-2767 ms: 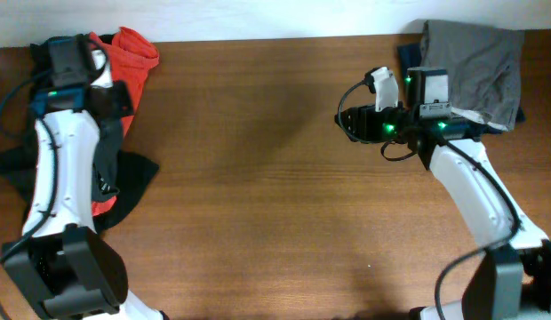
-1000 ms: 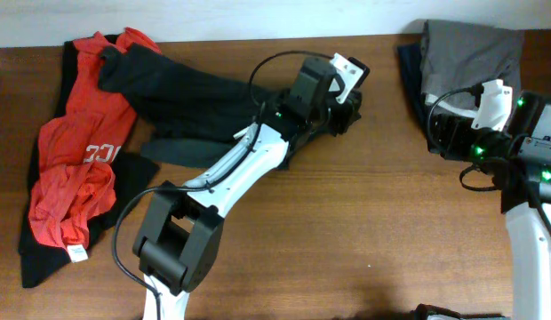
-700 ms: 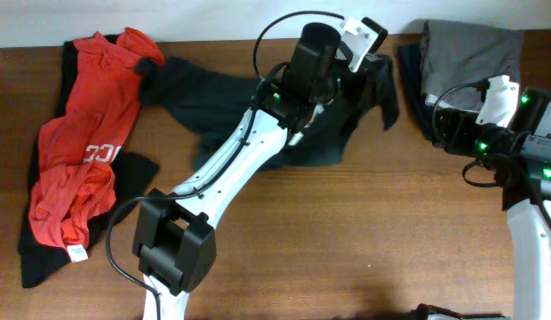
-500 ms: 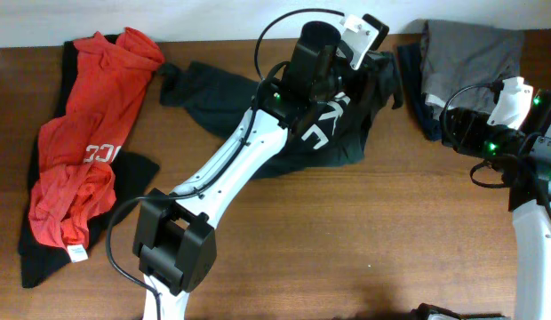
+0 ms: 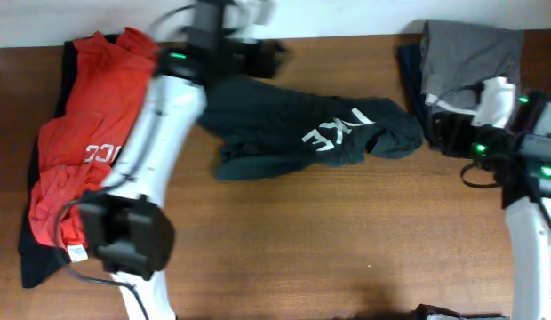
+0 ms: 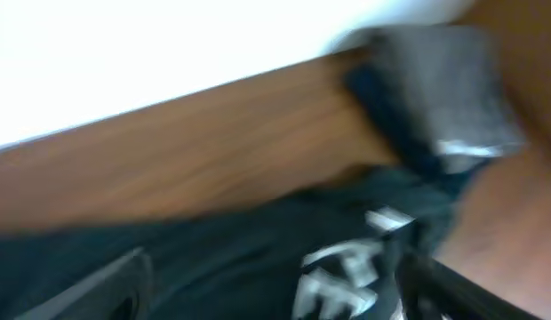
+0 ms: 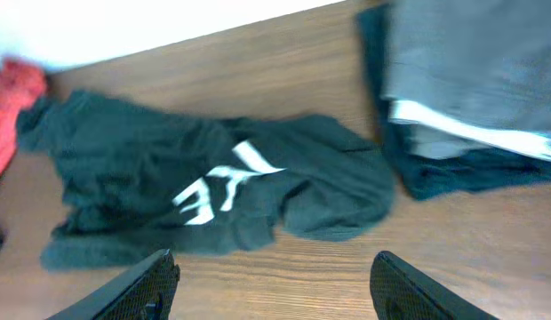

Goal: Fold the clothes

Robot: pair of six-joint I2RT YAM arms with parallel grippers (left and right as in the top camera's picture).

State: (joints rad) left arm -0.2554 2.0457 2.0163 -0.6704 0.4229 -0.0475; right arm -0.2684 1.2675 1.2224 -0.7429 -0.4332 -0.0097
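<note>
Since half a second ago the left arm has swung leftward over the far middle of the table [image 5: 284, 249]. The left gripper [image 5: 268, 55], motion-blurred, no longer holds the dark T-shirt [image 5: 275, 133]. That shirt lies crumpled at the table's centre, white letters [image 5: 333, 135] upward, one end near the folded grey stack [image 5: 471, 49]. The left wrist view is smeared; its fingers [image 6: 107, 289] appear spread, nothing between them. The right gripper [image 7: 274, 271] is spread wide and empty, beside the stack. The red T-shirt [image 5: 80, 151] lies at the left, partly behind the left arm; the dark cloth [image 5: 35, 258] beneath it is indistinct.
</note>
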